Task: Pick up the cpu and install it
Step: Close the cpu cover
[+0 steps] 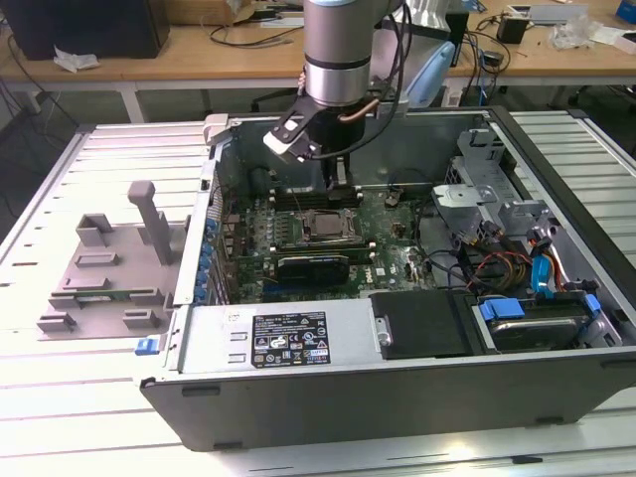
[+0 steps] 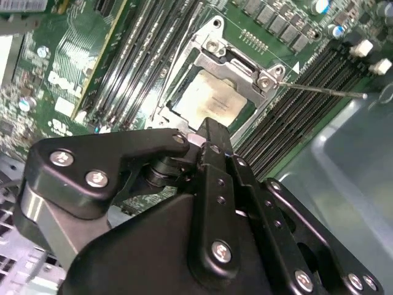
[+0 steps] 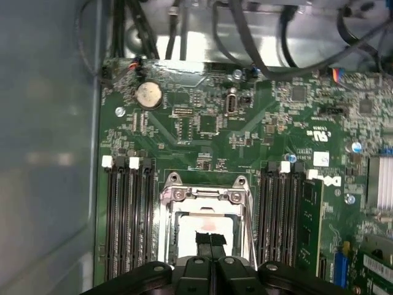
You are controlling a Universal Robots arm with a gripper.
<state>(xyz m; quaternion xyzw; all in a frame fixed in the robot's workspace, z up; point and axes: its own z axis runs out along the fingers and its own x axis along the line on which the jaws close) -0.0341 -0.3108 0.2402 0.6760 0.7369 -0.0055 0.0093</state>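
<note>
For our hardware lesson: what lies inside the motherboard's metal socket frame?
The cpu, silver top showing, lies inside the socket frame. The gripper covers part of it; whatever is beneath the cpu is hidden.

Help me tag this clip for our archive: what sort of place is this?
Probably a robotics or electronics lab: an open computer case lies on a slatted metal table, its motherboard exposed under the arm, and wooden benches behind hold loose cables.
</note>
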